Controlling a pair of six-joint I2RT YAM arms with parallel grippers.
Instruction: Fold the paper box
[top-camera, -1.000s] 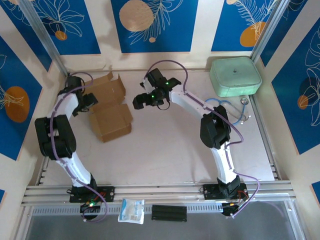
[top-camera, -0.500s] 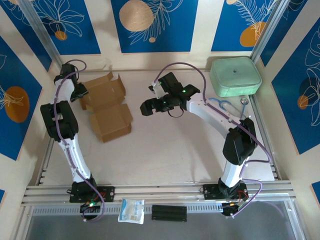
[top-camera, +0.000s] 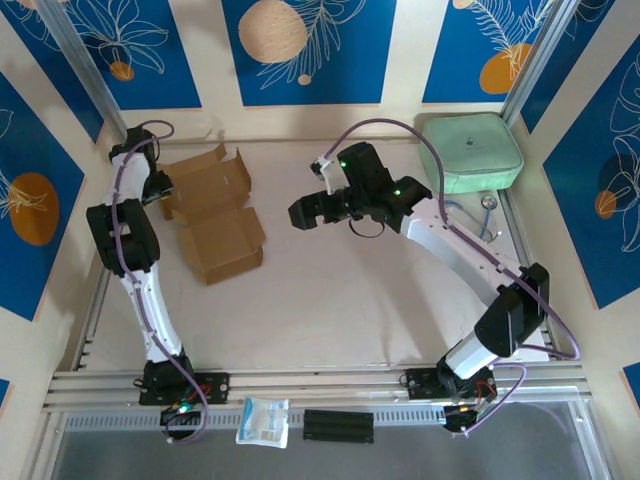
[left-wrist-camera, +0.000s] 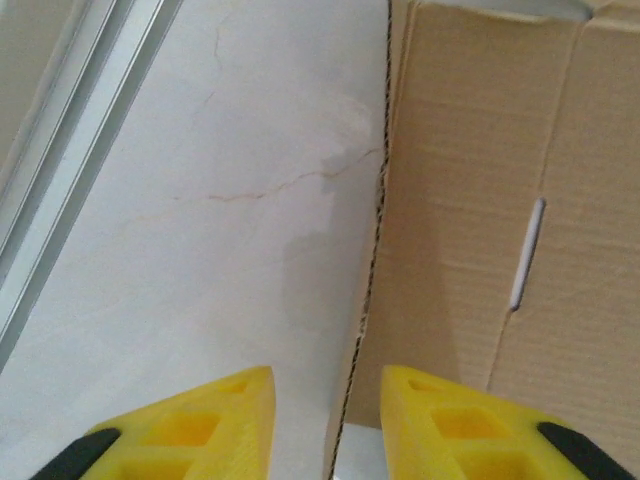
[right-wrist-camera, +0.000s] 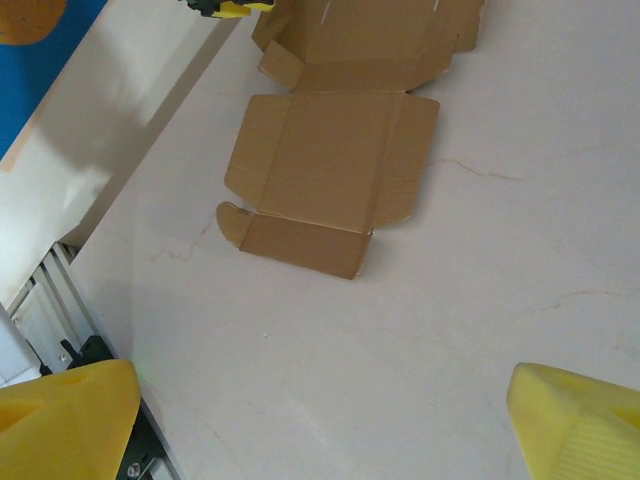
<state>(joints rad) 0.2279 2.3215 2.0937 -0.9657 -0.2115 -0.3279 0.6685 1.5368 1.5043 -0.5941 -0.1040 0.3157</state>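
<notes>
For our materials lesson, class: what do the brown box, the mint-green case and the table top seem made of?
The paper box: brown kraft cardboard, matte; fine fluting lines, creases and a die-cut slit show.
The mint-green case: perhaps padded fabric or silicone; rounded, cushiony corners, dull surface.
The table top: pale, matte, thin crack-like veins; stone or laminate, unclear.

paper box (top-camera: 213, 215): plain brown kraft die-cut sheet, unfolded, mostly flat; sits at about 10 o'clock in the overhead view; long axis roughly 12-to-6; flaps at the 12 o'clock end tilted up; narrow slit (left-wrist-camera: 527, 255) cut in one panel
</notes>
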